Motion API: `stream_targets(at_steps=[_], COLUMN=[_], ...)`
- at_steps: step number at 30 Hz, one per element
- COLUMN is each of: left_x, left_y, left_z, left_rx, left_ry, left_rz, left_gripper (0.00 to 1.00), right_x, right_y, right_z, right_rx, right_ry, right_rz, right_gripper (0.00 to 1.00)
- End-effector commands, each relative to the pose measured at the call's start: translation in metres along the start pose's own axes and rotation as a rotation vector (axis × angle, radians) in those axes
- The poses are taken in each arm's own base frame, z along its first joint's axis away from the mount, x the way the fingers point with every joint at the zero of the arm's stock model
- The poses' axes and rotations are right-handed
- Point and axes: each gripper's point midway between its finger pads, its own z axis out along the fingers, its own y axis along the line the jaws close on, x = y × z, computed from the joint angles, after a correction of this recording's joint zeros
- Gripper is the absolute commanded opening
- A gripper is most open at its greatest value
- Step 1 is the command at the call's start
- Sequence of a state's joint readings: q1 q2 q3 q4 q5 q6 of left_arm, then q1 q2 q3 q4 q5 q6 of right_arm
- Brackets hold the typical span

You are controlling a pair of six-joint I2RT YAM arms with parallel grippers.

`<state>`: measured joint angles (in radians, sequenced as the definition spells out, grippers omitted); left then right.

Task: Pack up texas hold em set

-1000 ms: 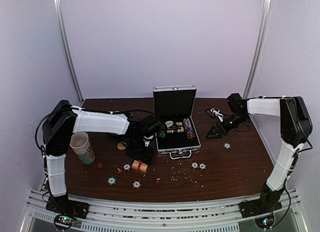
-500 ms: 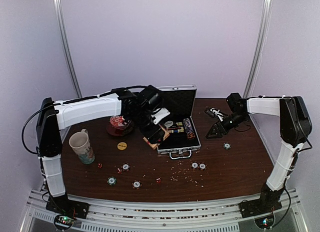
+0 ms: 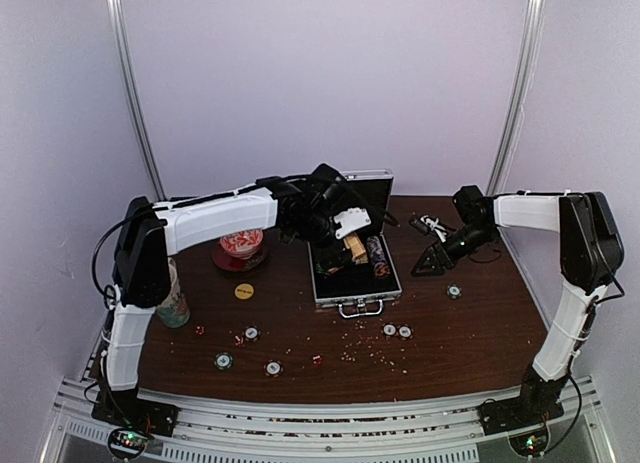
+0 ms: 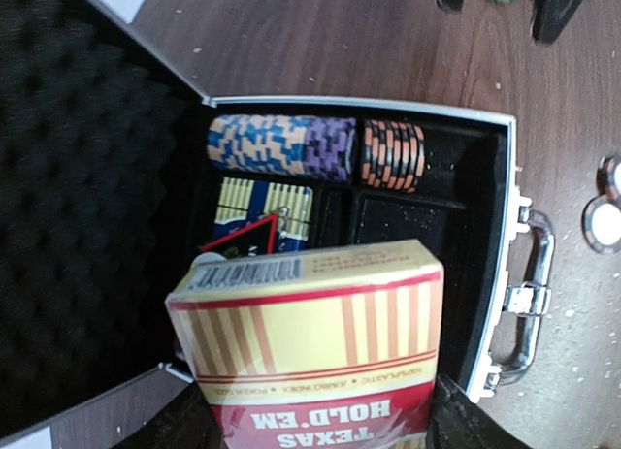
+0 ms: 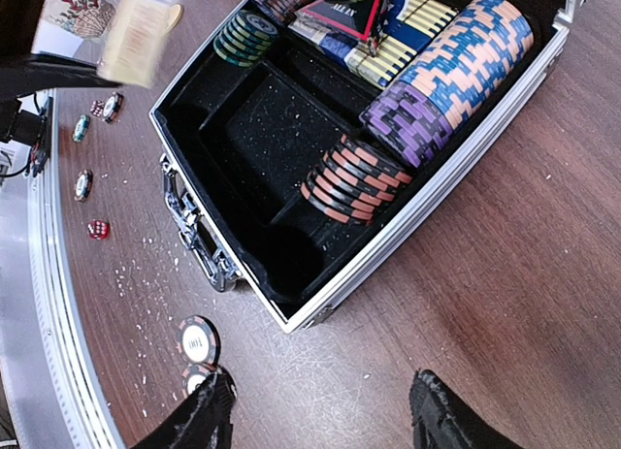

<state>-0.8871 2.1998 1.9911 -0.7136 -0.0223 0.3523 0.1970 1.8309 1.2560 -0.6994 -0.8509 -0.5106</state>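
The silver case (image 3: pixel 357 283) lies open at the table's middle, lid up. Its black tray (image 5: pixel 262 129) holds a row of blue, orange and purple chips (image 4: pixel 281 144), a short stack of orange-black chips (image 4: pixel 393 155) and a blue-yellow deck (image 4: pixel 262 207). My left gripper (image 3: pixel 348 235) is shut on the red-yellow card box (image 4: pixel 310 342) and holds it above the tray's left part. My right gripper (image 3: pixel 432 261) is open and empty, low over the table right of the case, with two loose chips (image 5: pixel 197 340) by its left finger (image 5: pixel 204 415).
Loose chips (image 3: pixel 397 331), tiny red dice (image 3: pixel 317 360) and crumbs lie in front of the case. One chip (image 3: pixel 454 292) lies to its right. The yellow disc (image 3: pixel 243 291), the red-and-white bowl (image 3: pixel 240 245) and the mug stand to the left.
My left arm has lifted the card box from the table front-left of the case and carried it up over the open tray. The right arm has not moved.
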Motion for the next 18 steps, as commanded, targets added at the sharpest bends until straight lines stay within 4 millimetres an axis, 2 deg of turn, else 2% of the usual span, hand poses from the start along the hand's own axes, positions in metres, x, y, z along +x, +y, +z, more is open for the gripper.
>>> stream_targets(at_steps=[1,7,12,15,18], left_x=[-0.036,-0.034,-0.031,-0.036,-0.039], left_y=[0.026,0.007,0.001,0.007,0.02], left_z=[-0.006,0.021,0.039,0.035,0.022], left_rx=[-0.094,-0.057,-0.072,-0.105,-0.166], left_ry=[-0.113,-0.107,-0.082,-0.08,-0.077], left_rz=[0.102,0.186,0.204,0.171,0.091], left_gripper=[0.72,0.72,0.72,0.72,0.73], right_x=[-0.004,-0.001,0.001,0.002,0.004], right_y=[0.003,0.002,0.003,0.003,0.002], right_z=[0.0,0.0,0.001,0.002,0.004], right_rx=[-0.016,-0.011,-0.018,-0.023,-0.027], right_ry=[-0.002,0.018,0.024,0.028,0.036], right_rz=[-0.016,-0.025,-0.021,-0.021,-0.017], right_gripper=[0.63,0.63,0.63,0.63,0.63])
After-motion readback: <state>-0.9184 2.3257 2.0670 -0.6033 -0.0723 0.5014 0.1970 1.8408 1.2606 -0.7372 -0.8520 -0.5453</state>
